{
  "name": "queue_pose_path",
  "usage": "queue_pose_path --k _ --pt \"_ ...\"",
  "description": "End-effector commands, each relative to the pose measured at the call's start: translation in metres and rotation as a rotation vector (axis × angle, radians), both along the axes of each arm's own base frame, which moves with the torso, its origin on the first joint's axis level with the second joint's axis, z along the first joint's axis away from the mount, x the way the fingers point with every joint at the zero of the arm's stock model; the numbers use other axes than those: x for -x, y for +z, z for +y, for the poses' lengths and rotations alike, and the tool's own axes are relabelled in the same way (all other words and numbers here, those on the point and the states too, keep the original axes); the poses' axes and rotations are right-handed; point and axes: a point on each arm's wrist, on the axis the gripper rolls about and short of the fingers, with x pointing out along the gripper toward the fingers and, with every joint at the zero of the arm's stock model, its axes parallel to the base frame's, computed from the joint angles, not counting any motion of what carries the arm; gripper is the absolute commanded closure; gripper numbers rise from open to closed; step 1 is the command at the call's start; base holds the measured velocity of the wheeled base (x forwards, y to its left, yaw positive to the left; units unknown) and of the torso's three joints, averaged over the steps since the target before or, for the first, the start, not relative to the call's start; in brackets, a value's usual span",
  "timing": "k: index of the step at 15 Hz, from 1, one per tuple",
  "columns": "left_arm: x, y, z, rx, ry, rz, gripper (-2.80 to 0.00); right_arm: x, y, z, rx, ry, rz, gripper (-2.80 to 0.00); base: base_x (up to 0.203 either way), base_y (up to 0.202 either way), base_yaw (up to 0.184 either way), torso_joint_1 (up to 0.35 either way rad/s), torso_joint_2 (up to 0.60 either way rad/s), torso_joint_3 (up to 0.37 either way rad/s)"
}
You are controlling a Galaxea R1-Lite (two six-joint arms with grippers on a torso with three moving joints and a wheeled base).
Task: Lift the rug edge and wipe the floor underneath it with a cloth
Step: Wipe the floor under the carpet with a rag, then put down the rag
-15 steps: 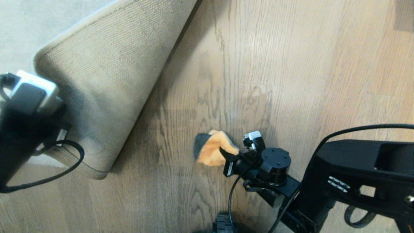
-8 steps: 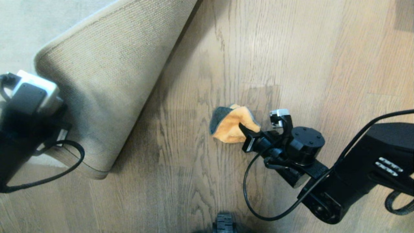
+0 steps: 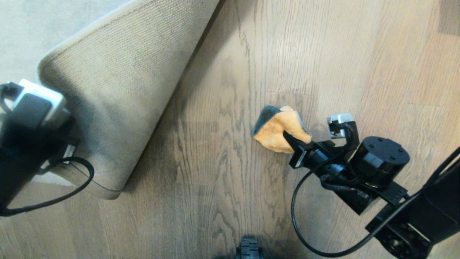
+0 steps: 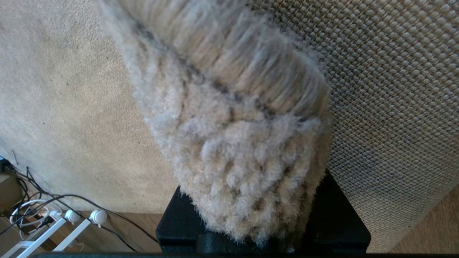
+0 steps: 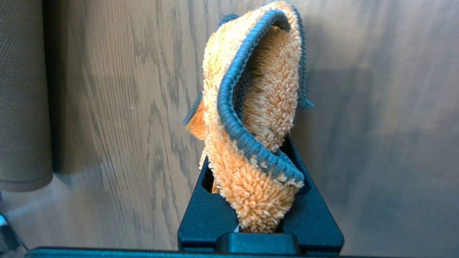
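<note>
The floor point(image 3: 222, 201) is brown wood-grain plank and fills most of the head view. The rug point(image 3: 32, 28) covers the floor at the upper left of that view. The rug edge point(image 3: 107, 108) is folded back over the rug, so the coarse woven tan backing faces up. Its rounded rim lies at the lower end of the fold. The bare floor beside the fold is exposed.

The left arm point(image 3: 21, 144) stands at the near end of the folded rug edge, at the left border of the head view. In the left wrist view, the left hand point(image 4: 251, 229) is pinching the rug edge point(image 4: 236, 143). Pale pile bulges between the two black fingers point(image 4: 179, 222), and the woven backing point(image 4: 394, 89) runs alongside them.

The right arm point(image 3: 381, 169) reaches in over the bare floor, well apart from the rug edge, on the side away from the rug. The right hand point(image 3: 293, 142) is pinching the cloth point(image 3: 278, 131). In the right wrist view, the cloth point(image 5: 251, 125) is a folded orange microfibre piece with grey trim, clamped between the fingers point(image 5: 315, 222) of the right hand point(image 5: 260, 222). Its free end points toward the rug edge point(image 5: 21, 107). In the head view the cloth is held up off the floor.

A black cable point(image 3: 68, 194) loops from the left arm across the rim of the rug edge.
</note>
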Motion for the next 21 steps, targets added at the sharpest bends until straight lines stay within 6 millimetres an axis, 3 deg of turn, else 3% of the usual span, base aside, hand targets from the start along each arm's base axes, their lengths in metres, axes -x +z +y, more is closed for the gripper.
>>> queue_pose_path --k 1,12,15,21 --pt "0.003 0.002 0.0 -0.003 0.002 -0.012 0.0 0.014 0.019 -0.021 -0.03 -0.034 -0.071 0.0 0.0 0.0 0.0 0.0 0.0 0.0" --pt "0.007 -0.001 0.001 -0.004 0.002 -0.007 0.0 0.077 0.027 -0.119 0.058 -0.217 -0.095 0.0 0.0 0.0 0.0 0.0 0.0 0.0" --pt "0.007 0.0 0.0 -0.002 0.002 -0.011 0.0 0.103 0.014 -0.133 0.131 -0.191 -0.068 0.0 0.0 0.0 0.0 0.0 0.0 0.0" --pt "0.008 -0.001 0.0 -0.004 0.002 -0.009 0.0 0.124 0.03 -0.155 0.135 -0.303 -0.175 0.0 0.0 0.0 0.0 0.0 0.0 0.0"
